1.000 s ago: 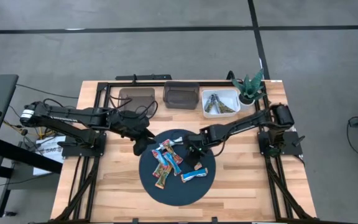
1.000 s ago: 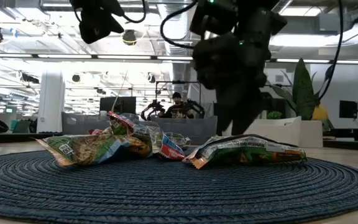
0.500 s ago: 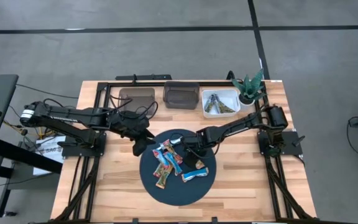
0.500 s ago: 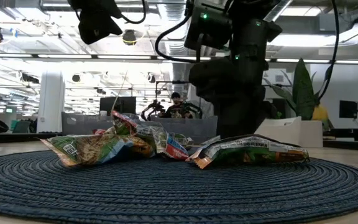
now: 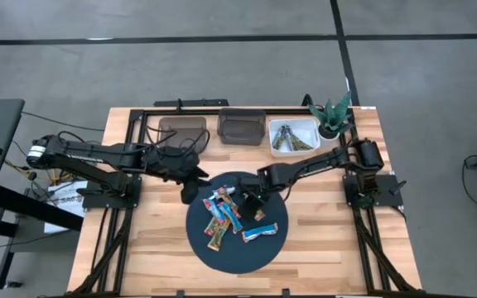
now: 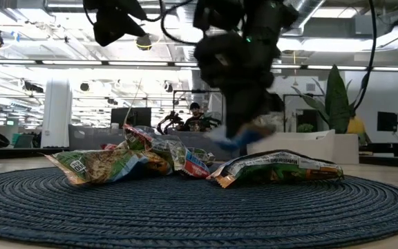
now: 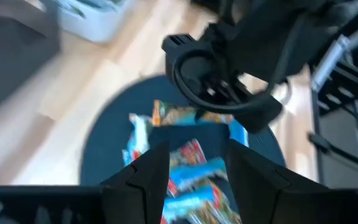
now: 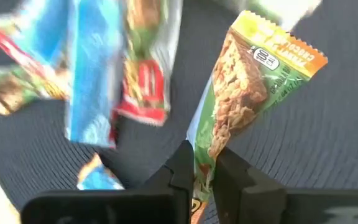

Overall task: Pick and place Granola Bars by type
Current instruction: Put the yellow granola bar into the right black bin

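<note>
Right gripper lifts a green-brown wrapped granola bar above the round dark blue woven mat.

The right gripper's fingers are clamped on one end of the bar, which hangs clear of the mat a little right of its centre. The remaining shiny-wrapped bars, blue-white, green-brown and red-orange, lie in a loose heap on the mat at the middle of the wooden tabletop. The left gripper hovers over the mat's far-left edge, its fingers apart and holding nothing. Along the tabletop's far edge stand two dark rectangular bins and a white bin already holding bars, with a small green potted plant at the far-right corner.
</note>
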Controlling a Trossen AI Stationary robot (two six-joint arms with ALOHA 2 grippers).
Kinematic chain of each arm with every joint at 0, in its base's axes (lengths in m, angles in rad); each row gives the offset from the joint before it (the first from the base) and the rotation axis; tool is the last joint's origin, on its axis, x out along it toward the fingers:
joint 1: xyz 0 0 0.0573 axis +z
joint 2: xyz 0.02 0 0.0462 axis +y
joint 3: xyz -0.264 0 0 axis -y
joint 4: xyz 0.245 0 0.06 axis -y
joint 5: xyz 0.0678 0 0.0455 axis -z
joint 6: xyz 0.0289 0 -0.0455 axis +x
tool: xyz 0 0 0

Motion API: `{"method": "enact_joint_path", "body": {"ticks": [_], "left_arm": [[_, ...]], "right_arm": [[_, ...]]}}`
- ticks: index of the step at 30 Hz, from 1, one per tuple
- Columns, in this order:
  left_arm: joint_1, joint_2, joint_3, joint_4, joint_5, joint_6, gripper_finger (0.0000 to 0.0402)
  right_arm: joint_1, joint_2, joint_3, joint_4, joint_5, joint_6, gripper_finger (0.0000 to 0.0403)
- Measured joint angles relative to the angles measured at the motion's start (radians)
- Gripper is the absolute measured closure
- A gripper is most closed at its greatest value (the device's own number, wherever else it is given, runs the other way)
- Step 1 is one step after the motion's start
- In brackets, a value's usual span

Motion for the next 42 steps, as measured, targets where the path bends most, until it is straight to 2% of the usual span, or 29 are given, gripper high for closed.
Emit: {"method": "enact_joint_path", "body": {"ticks": [5,10,14,23,31,42], "left_arm": [[0.0,0.0,0.0,0.045,-0.125,0.0,0.0255],[0.0,0.0,0.0,0.084,-0.275,0.004,0.0255],[0.0,0.0,0.0,0.106,-0.385,0.004,0.0255],[0.009,0.0,0.0,0.156,-0.522,0.011,0.0255],[0.046,0.0,0.0,0.18,-0.528,0.01,0.0256],[0.056,0.0,0.0,0.183,-0.52,0.006,0.0255]], "right_arm": [[-0.07,0.0,0.135,-0.142,0.121,-0.143,0.0367],[-0.177,0.0,0.241,-0.208,0.217,-0.297,0.0372],[-0.289,0.0,0.282,-0.21,0.225,-0.395,0.0373],[-0.503,0.0,0.333,-0.12,0.221,-0.543,0.0368],[-0.582,0.0,0.333,-0.086,0.178,-0.599,0.0357],[-0.594,0.0,0.333,-0.054,0.165,-0.635,0.0263]]}}
